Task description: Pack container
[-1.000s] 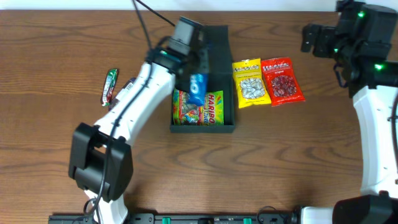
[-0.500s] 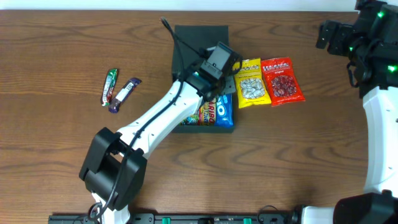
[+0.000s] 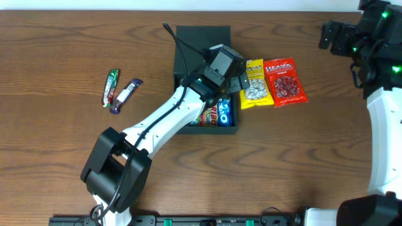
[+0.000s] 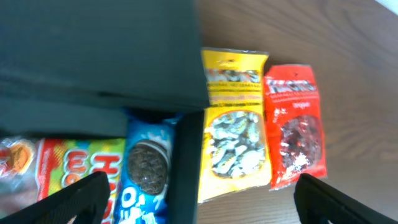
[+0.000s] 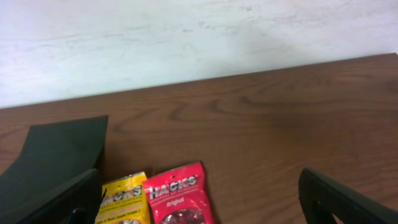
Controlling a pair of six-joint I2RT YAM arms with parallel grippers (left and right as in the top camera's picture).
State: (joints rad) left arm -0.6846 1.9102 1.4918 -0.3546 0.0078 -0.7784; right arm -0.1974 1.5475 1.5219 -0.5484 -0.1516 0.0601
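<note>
The container (image 3: 204, 130) is a dark teal box in mid-table, its lid (image 3: 202, 41) folded back. Inside lie a Haribo packet (image 3: 210, 116) and a blue Oreo packet (image 3: 225, 113). My left gripper (image 3: 235, 81) hangs open over the box's right wall and holds nothing. In the left wrist view the left gripper (image 4: 202, 202) straddles that wall, with the Oreo packet (image 4: 146, 174) on one side and a yellow Hacks bag (image 4: 233, 137) on the other. My right gripper (image 3: 330, 34) is open at the far right, well off the box.
A yellow Hacks bag (image 3: 254, 85) and a red Hacks bag (image 3: 286, 81) lie side by side just right of the box. A green candy bar (image 3: 111, 86) and a purple one (image 3: 125, 95) lie at the left.
My left arm carried the Oreo packet across to the box's right side, then the gripper opened and let it go; the packet now lies in the box. The right arm drew back slightly.
</note>
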